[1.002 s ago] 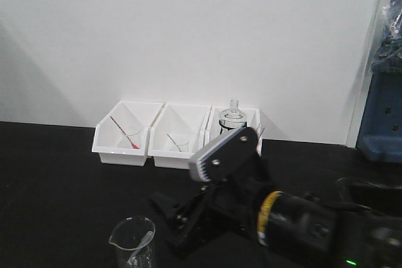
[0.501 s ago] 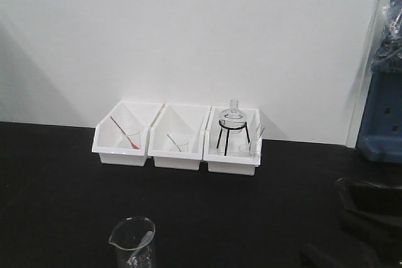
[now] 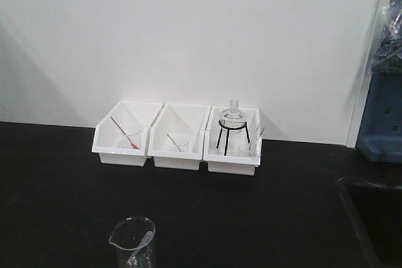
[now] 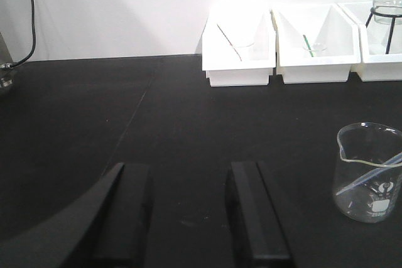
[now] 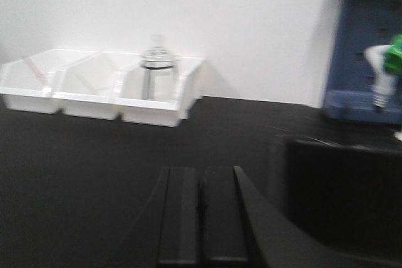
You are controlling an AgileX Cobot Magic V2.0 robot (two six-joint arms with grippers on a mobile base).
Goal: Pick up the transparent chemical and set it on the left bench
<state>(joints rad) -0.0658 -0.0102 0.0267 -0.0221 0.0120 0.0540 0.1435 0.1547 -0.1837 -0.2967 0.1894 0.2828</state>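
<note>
So the transparent chemical [image 4: 370, 172] sits upright on the black tabletop [image 4: 157, 123], white print on it too blurry to read. Left pincer [image 4: 191, 208] hangs low, released, empty; right pincer [image 5: 202, 214] is clenched on nothing.

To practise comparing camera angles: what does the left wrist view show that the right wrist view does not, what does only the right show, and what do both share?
Only the left wrist view shows the transparent chemical standing on the left bench, the open left gripper and a black cable. Only the right wrist view shows the shut right gripper and a blue cabinet. Both show the white bins, the round flask, the white wall and the black benchtop.
</note>
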